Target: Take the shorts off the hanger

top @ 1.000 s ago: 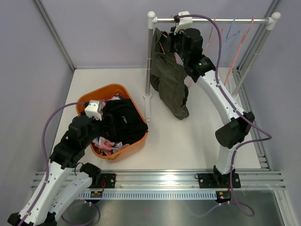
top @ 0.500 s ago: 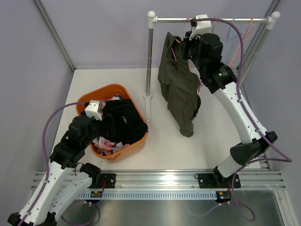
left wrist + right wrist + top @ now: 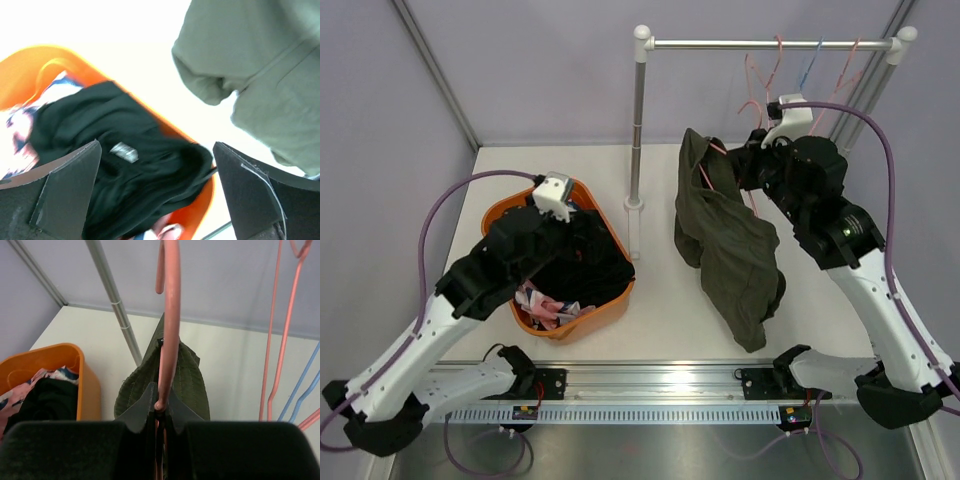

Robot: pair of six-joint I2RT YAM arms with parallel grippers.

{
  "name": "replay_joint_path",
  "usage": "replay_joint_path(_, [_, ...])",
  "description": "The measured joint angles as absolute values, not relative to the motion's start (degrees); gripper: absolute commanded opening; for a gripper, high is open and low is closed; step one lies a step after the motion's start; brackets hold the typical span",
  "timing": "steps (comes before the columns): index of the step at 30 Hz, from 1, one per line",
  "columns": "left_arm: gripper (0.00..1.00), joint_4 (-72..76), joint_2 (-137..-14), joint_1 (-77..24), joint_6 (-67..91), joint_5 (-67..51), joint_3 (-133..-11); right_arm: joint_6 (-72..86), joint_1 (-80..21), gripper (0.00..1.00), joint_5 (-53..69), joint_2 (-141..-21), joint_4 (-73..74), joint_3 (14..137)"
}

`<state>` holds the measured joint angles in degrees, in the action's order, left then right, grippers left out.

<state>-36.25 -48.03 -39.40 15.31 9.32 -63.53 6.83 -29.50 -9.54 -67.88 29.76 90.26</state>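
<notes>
Clenched with the right gripper on a thin, smooth pink hanger, hook free of the metal rail; hung from it, the olive green shorts, soft, ribbed at the waistband, creased in long folds, held between the upright post and the right arm, over the white table. Spread wide with the left gripper, grasping nothing, above the rounded orange plastic basket; heaped inside, the plain black shorts, beside them the pink patterned shorts. Bare strip of table between basket and olive cloth; post just beside the basket rim; more wire hangers on the rail behind.
</notes>
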Motion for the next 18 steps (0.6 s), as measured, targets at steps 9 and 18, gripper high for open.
replay_joint_path(9, [0.99,-29.3,-67.2,-57.1,17.7,21.2,-78.3,9.2,-35.7,0.0,-11.0,-61.4,33.6,84.8])
replay_joint_path(18, [0.99,-18.8,-80.2,-62.4,17.8,26.4,-88.5,10.6,-38.5,0.0,-13.8,-60.3,37.0,83.2])
